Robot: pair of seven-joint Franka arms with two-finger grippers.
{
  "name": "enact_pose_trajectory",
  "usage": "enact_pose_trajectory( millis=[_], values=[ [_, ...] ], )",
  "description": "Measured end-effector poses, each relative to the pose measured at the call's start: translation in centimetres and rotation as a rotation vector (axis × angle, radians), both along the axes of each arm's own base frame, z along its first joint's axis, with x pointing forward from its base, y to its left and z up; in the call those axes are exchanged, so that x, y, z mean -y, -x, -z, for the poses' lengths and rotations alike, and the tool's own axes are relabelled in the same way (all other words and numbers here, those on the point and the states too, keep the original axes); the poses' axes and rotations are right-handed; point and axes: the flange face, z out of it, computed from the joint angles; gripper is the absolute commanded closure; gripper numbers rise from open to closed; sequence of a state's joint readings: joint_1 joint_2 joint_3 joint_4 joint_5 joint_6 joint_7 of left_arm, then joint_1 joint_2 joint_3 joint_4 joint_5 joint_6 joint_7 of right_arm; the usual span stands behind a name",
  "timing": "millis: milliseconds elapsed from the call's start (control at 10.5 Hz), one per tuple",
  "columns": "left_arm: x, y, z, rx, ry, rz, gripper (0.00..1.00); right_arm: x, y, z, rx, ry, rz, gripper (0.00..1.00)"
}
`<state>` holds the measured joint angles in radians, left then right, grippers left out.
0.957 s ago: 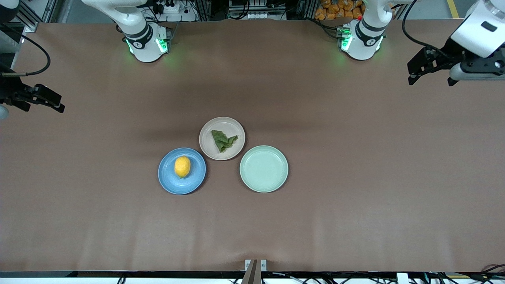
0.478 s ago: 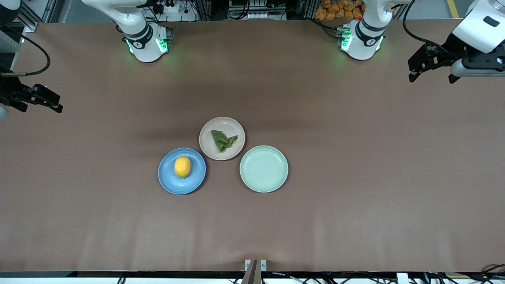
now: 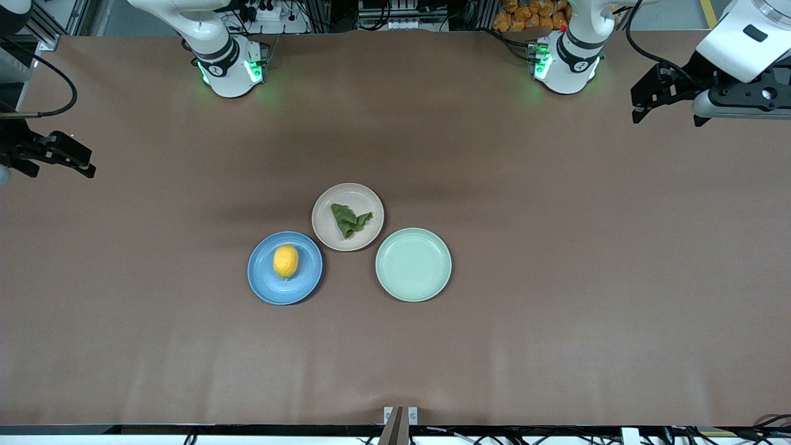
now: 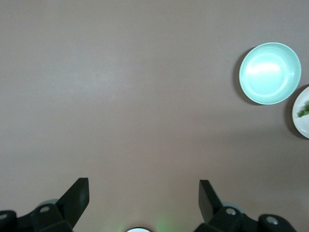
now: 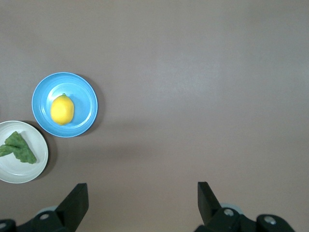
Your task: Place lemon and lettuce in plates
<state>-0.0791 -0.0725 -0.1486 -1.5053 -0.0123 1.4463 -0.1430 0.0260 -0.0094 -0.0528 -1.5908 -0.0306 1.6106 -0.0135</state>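
Note:
The yellow lemon lies in the blue plate, shown in the right wrist view as lemon and plate. Beside it, the green lettuce rests in the pale beige plate; the right wrist view shows the lettuce on that plate. My left gripper hangs open over bare table at the left arm's end, with nothing in it. At the right arm's end, my right gripper is open too, holding nothing. Both wrist views show wide, bare jaws: left gripper, right gripper.
A mint-green plate sits with nothing in it beside the beige plate, toward the left arm's end; the left wrist view shows that plate. The brown table covering stretches wide around the three plates.
The left gripper has drifted toward the robots' edge of the table. The right gripper has hardly moved. The plates, lemon and lettuce have not moved.

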Motion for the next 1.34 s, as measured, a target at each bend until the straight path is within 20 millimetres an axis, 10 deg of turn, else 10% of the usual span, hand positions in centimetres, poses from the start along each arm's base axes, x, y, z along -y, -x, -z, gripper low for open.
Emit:
enact_pose_trajectory(
  millis=[1339],
  values=[
    [0.1,-2.2,2.3,-0.013,0.013,-0.003,0.00,-0.3,-0.3,-2.0,0.043,0.001,-0.007,0.00]
  ],
)
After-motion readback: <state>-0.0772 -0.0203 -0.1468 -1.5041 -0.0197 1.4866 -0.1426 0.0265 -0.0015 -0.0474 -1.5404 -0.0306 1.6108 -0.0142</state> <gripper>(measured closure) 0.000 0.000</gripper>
